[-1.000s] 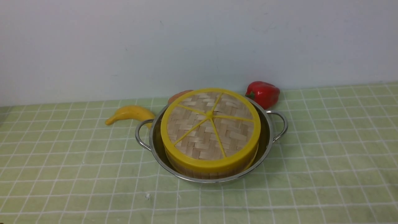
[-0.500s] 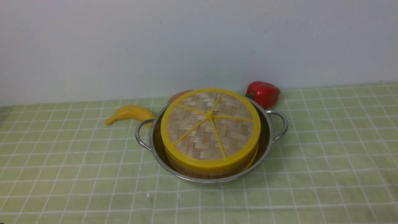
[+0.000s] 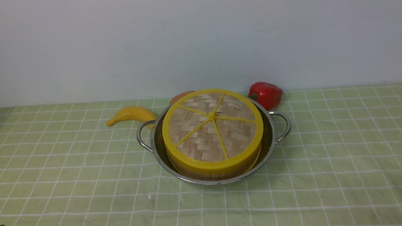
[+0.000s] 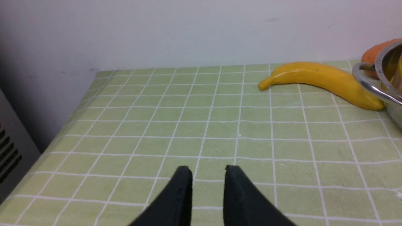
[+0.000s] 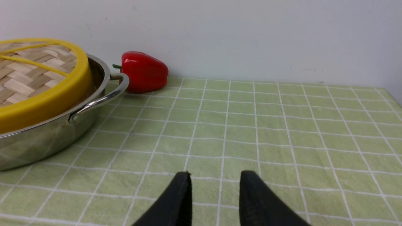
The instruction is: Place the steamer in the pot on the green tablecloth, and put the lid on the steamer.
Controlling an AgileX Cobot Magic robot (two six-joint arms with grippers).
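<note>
The steel pot [image 3: 270, 138] stands on the green tablecloth [image 3: 329, 157] at mid-table. The steamer sits inside it; only its wooden side wall [image 3: 204, 174] shows under the lid [image 3: 212, 125], which lies flat on top. Neither gripper shows in the front view. In the left wrist view my left gripper [image 4: 208, 169] is open and empty over bare cloth, well apart from the pot's handle [image 4: 366, 84]. In the right wrist view my right gripper [image 5: 215, 174] is open and empty over the cloth, apart from the pot [image 5: 47, 138] and lid [image 5: 34, 78].
A yellow banana [image 3: 130, 115] lies left of the pot and also shows in the left wrist view [image 4: 320, 81]. A red pepper [image 3: 265, 94] sits behind the pot's right handle, by the wall. An orange thing [image 3: 180, 95] peeks out behind the pot. A grey panel [image 4: 12, 150] borders the cloth's left edge.
</note>
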